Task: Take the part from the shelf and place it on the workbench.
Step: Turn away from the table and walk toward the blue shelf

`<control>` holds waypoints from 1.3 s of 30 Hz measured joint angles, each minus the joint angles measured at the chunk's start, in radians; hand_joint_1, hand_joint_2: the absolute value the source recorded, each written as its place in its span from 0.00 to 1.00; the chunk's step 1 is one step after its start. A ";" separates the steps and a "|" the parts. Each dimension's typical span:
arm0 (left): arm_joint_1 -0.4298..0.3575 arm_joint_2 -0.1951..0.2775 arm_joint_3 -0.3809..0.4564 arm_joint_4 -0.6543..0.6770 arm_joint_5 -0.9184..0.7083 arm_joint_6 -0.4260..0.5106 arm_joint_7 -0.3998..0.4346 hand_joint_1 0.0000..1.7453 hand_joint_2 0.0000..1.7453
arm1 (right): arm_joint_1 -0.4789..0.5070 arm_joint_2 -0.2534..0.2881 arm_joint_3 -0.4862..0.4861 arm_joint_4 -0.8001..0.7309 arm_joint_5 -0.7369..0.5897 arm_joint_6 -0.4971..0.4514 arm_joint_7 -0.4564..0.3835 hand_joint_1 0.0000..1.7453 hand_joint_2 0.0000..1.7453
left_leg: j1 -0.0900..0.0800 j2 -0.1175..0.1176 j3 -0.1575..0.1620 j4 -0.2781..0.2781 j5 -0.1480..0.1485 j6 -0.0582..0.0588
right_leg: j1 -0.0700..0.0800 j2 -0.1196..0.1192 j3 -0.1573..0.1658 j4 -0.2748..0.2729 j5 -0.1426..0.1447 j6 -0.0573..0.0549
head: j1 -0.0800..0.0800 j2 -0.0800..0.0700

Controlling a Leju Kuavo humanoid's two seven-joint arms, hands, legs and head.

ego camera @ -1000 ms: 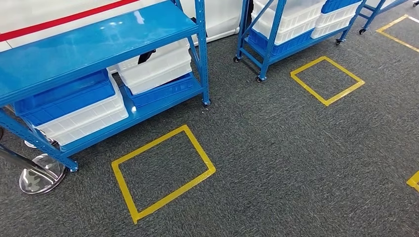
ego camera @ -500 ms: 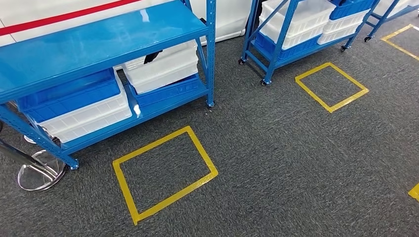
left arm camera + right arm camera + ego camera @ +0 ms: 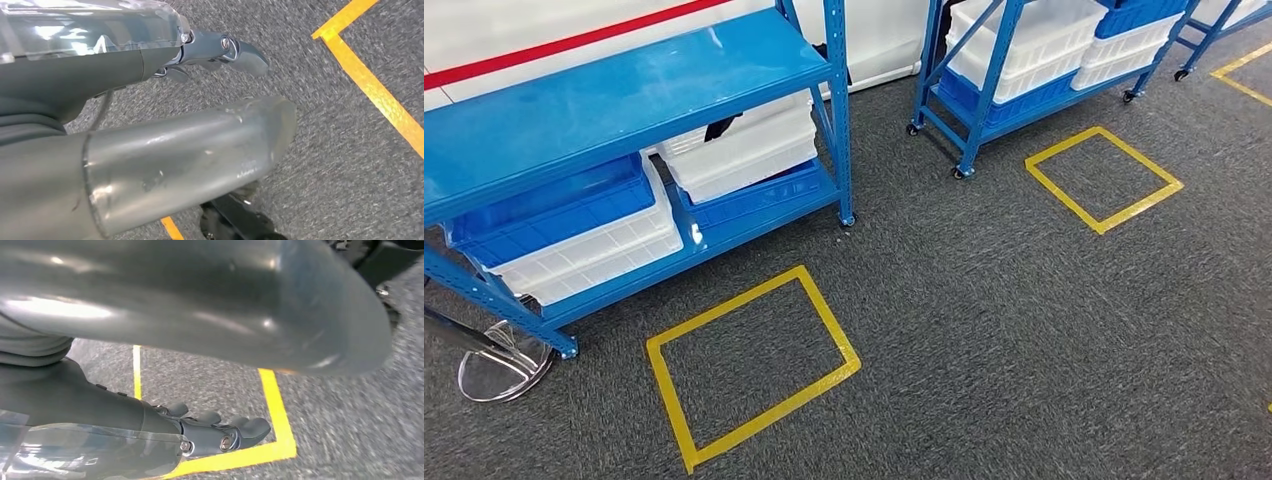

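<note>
**On grey carpet, short of the shelf, both hands hang empty and the part is out of sight**

Across the head view runs the carpet [image 3: 1024, 330], with the blue shelf [image 3: 604, 100] at 10 o'clock and a wheeled rack [image 3: 984, 90] at 1 o'clock. The shelf's top board looks bare. Its lower level carries white bins [image 3: 744, 150] and a blue bin [image 3: 544, 205], stacked. A yellow taped square [image 3: 829, 312] lies at 6 o'clock, just in front of the shelf.

No part can be made out. It is most likely inside one of the bins, whose contents are hidden by the top board and by the bins stacked above. The workbench is not seen either.

The left hand [image 3: 125, 65] hangs over the carpet, thumb and fingers apart and holding nothing. The right hand [image 3: 165, 425] does the same above a corner of yellow tape.

How the part will handle is a guess: probably a rigid piece, light enough for one hand. If a whole bin has to come out, its long rims would suit a two-handed hold, and smooth plastic may slip. A dark item at the top of the right-hand white bins is too obscured to identify.
</note>
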 joint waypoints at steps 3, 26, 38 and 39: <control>0.006 0.000 0.000 0.000 0.000 0.000 0.000 0.00 0.00 | 0.002 0.000 -0.001 0.000 0.005 0.001 0.001 0.00 0.00 | -0.008 0.018 0.005 -0.113 0.100 0.021 | 0.009 -0.021 0.040 -0.001 -0.030 0.000 | 0.000 0.000; 0.002 -0.003 0.004 0.000 0.003 0.005 -0.007 0.00 0.00 | 0.000 -0.002 -0.011 0.002 0.021 -0.002 0.022 0.00 0.00 | 0.001 -0.066 0.134 -0.232 0.088 0.000 | -0.021 0.046 -0.064 0.032 0.040 0.032 | 0.012 0.000; -0.005 -0.003 0.004 0.000 0.003 0.007 -0.010 0.00 0.00 | 0.000 0.000 -0.011 0.003 0.029 -0.002 0.022 0.00 0.00 | -0.028 0.081 0.071 -0.246 0.127 0.038 | 0.006 -0.083 -0.010 0.026 -0.004 0.025 | 0.000 0.000; -0.005 -0.003 0.005 0.000 0.003 0.008 -0.010 0.00 0.00 | -0.002 0.000 -0.011 0.003 0.029 -0.002 0.022 0.00 0.00 | -0.027 0.072 0.073 -0.252 0.136 0.043 | 0.007 -0.095 -0.004 0.023 -0.007 0.031 | -0.001 0.000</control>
